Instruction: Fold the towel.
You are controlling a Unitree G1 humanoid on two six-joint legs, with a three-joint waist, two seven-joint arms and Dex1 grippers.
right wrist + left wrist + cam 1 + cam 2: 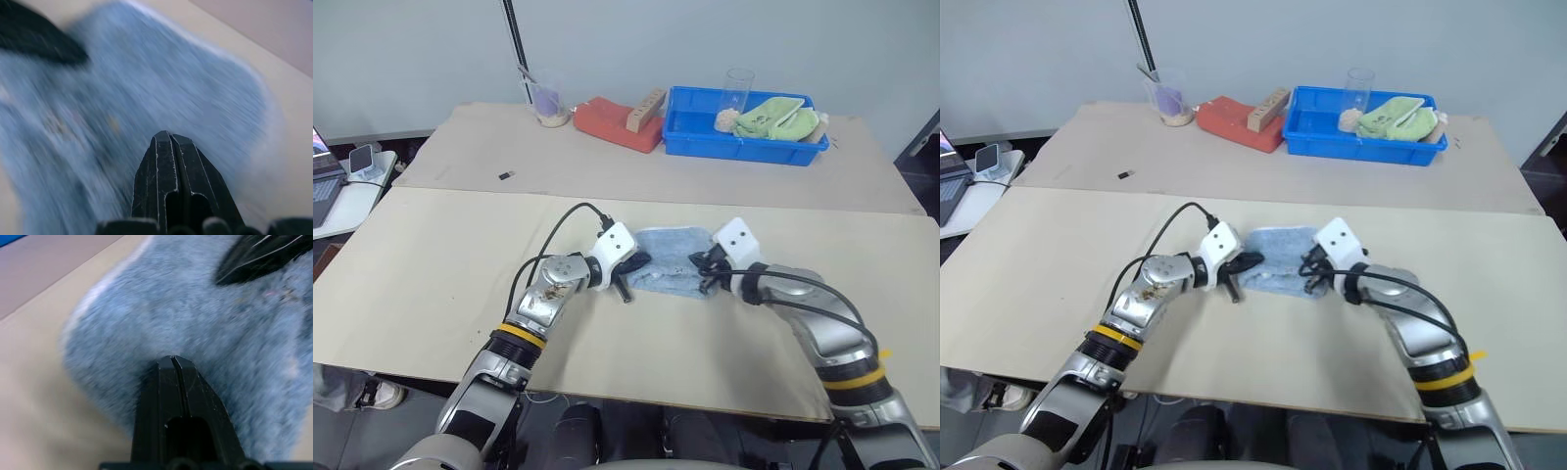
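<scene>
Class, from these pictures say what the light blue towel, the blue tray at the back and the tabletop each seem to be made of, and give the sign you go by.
Towel: soft terry cloth, going by its fuzzy, matte pile in the wrist views.
Blue tray: probably moulded plastic; smooth, rigid walls with a slight sheen.
Tabletop: looks like pale matte board, perhaps plywood or laminate; flat, with a seam between two panels.

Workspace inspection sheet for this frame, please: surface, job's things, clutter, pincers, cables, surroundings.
Surface: pale beige tabletop, a seam across it.
Job's things: light blue terry cloth towel, lying bunched between the pincers.
Clutter: blue plastic tray holding a light green cloth; red-orange flat pad; clear cup.
Pincers: left pincer shut at the towel's edge; right pincer shut over the towel.
Cables: black cable along the left arm.
Surroundings: laptop on a side table.
</scene>
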